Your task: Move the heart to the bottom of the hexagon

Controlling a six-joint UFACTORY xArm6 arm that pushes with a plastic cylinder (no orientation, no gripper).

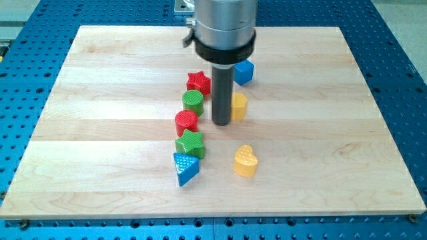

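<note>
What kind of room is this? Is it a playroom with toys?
More likely a robot lab than a playroom. A wooden board lies on a blue metal table full of little holes, and a robot arm's dark rod, my tip, stands among coloured blocks like the yellow heart.

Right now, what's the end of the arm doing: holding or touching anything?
No gripper: my tip holds nothing.
It sits between the red cylinder and a yellow block; contact cannot be told.
</note>
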